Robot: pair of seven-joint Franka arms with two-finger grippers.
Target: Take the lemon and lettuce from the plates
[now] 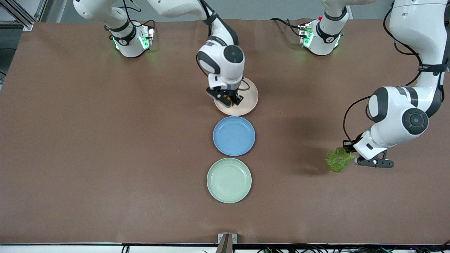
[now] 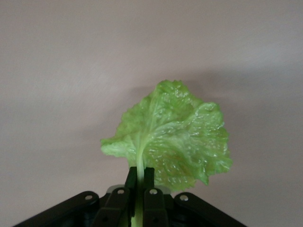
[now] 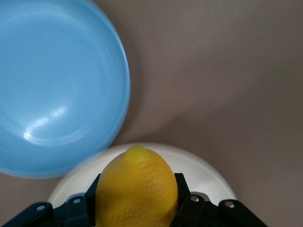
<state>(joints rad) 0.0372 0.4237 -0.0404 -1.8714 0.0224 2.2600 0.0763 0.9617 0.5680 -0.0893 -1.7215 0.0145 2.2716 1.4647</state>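
Note:
My right gripper [image 1: 230, 99] is over the beige-pink plate [image 1: 246, 103] and is shut on the yellow lemon [image 3: 137, 189], which fills the space between its jaws; the plate's pale rim [image 3: 208, 172] shows beneath it. My left gripper [image 1: 348, 151] is over bare table toward the left arm's end. It is shut on the pale stem of the crinkled green lettuce leaf [image 1: 339, 160], which hangs from it above the table; the leaf [image 2: 173, 135] fans out past the fingertips. The mint green plate [image 1: 229, 180] lies bare, nearest the front camera.
A blue plate [image 1: 234, 135] lies bare between the beige-pink and mint plates; it also shows in the right wrist view [image 3: 57, 85]. The brown table [image 1: 105, 140] stretches wide on both sides of the plate row.

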